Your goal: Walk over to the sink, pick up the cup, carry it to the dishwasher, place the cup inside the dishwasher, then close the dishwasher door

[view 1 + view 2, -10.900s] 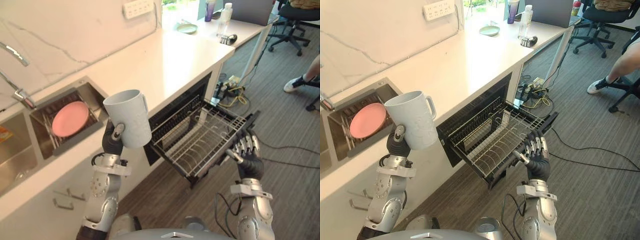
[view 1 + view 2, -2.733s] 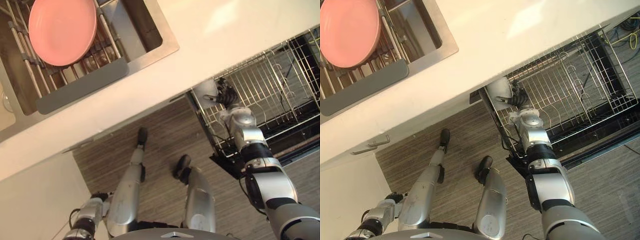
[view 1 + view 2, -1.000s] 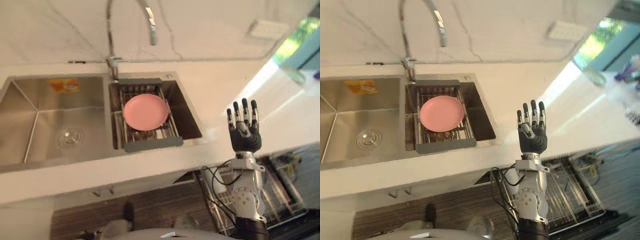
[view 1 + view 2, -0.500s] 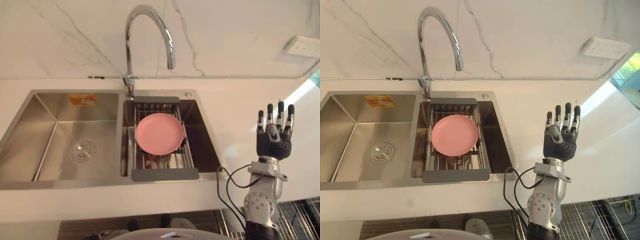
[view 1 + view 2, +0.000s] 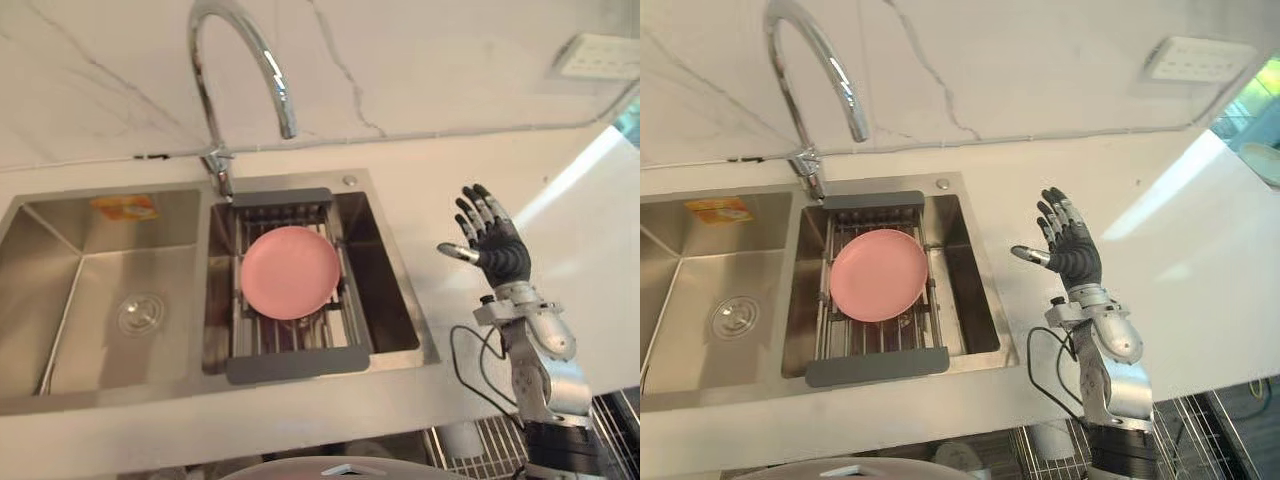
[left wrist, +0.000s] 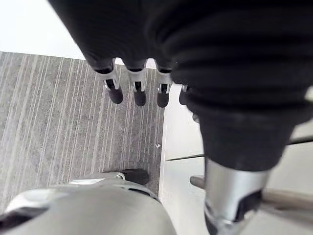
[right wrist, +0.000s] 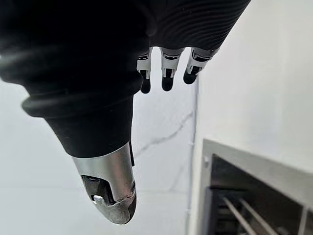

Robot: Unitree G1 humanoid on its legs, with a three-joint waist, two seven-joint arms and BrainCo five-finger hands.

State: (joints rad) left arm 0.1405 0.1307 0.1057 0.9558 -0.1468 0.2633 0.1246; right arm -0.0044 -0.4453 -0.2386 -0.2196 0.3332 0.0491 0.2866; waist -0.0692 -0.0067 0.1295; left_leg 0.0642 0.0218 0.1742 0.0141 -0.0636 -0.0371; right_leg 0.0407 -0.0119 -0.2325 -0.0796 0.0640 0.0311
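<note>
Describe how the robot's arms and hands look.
The right hand has silver fingers with dark tips and a thumb, its back and wrist under a dark ribbed cover. Its forearm is silver-grey with rounded joint housings. The left hand has the same ribbed cover and dark-tipped fingers.

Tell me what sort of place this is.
Most likely a kitchen: a steel double sink set in a white counter, an arched tap over it, a pink plate on its rack.

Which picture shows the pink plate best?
The left eye view: the whole pink plate lies near the middle, on the rack in the sink. The right eye view shows it whole too. The right wrist view catches the rack's wires; the left wrist view faces the floor.
</note>
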